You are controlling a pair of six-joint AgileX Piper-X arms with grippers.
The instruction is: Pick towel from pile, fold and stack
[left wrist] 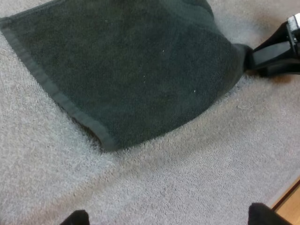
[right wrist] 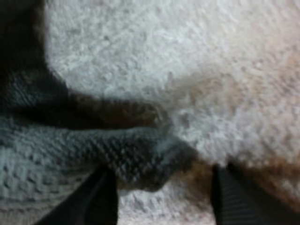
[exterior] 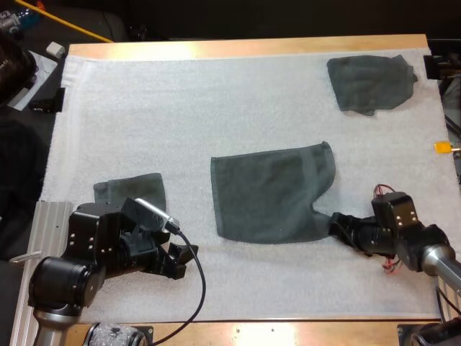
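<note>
Flattening step, by the look of it. Towel [exterior: 270,194] lies spread mid-mat. Right gripper [exterior: 337,224] sits at its near right corner, jaws apart astride the bunched tip, seemingly not pinching. Left gripper [exterior: 185,259] is wide open and empty, near left. Next move calls for pinching corners to fold.

Three dark grey-green towels are lying on the white mat [exterior: 180,108]. The middle towel [exterior: 270,191] is lying spread flat. It is roughly rectangular and is showing a hemmed border along its edges. Its far right corner is bulging outward, and its near right corner is narrowing into a small bunched tip. The crumpled towel [exterior: 371,83] is sitting near the far right corner of the mat, well apart from the others, with uneven folds. The small folded towel [exterior: 133,189] is lying at the near left, with only its far part showing.
</note>
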